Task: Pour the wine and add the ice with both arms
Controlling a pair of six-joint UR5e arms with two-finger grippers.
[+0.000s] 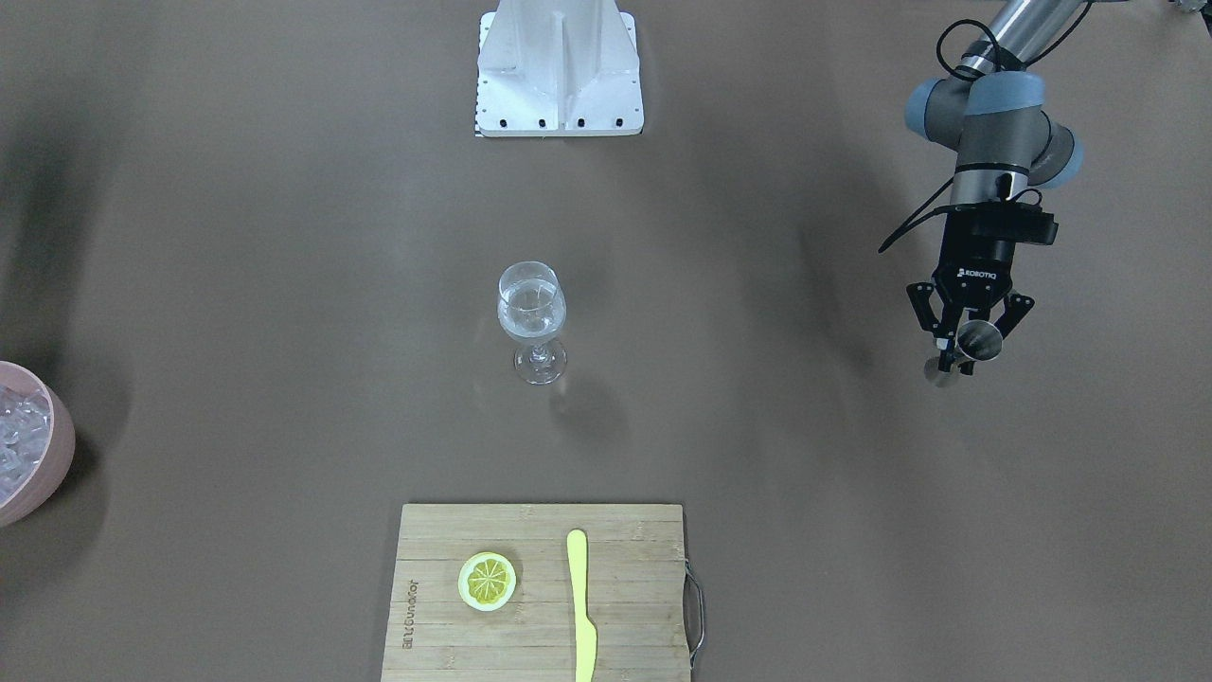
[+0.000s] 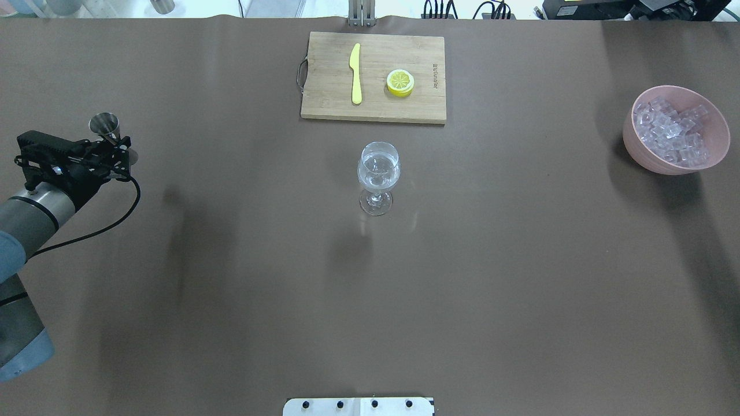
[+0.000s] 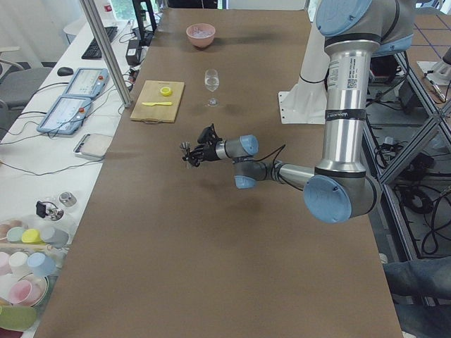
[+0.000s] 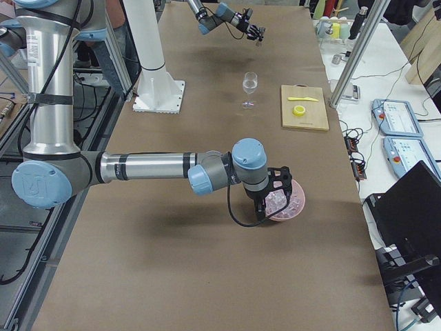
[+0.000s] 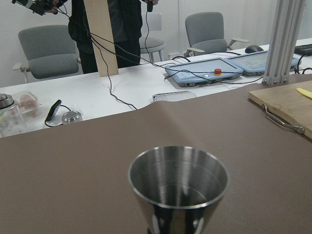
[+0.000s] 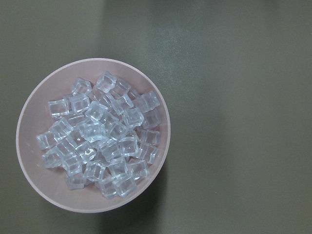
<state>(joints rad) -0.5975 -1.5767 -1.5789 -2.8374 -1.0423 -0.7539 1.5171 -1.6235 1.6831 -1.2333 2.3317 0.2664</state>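
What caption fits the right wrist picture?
Looking straight down at a pink bowl heaped with clear ice cubes on the table.

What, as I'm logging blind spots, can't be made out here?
- Right pincer: only in the exterior right view, small against the pink round bowl; open, though.
- Small steel jigger in the left pincer: reflections hide any liquid, left wrist view.
- Clear stemmed glass: colourless wine level too faint, front-facing view.
- That bowl: cut by front-facing view's left edge.
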